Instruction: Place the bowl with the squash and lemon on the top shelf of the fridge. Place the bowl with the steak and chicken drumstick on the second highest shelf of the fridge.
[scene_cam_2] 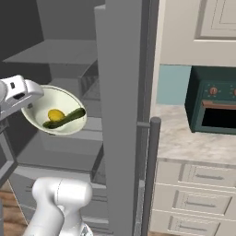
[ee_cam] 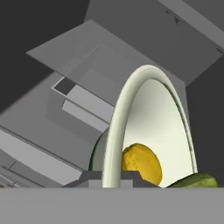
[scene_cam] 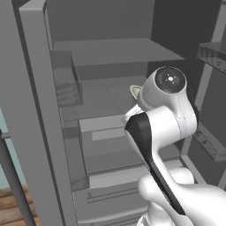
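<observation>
While my white arm reaches toward the tall plain grey fridge, I see its two-finger gripper clamped shut on the rim of the round cream-white bowl with the squash and lemon. On the hand camera the two dark finger tips sit either side of the bowl's pale rim, one inside and one outside, with the yellow lemon just beyond them and the end of the dark green squash at the lower right.

From the right base camera I see the bowl held in the air in front of the open fridge, tilted so its opening faces the camera. The lemon rests low in the bowl and the elongated squash lies beside it, touching it, its tip reaching up toward the rim. The bowl is not resting on any shelf.

From the left base camera I only catch a sliver of the bowl's rim past the arm's white wrist. Above and behind it is the flat grey top shelf. The open fridge door stands to the bowl's right.
</observation>
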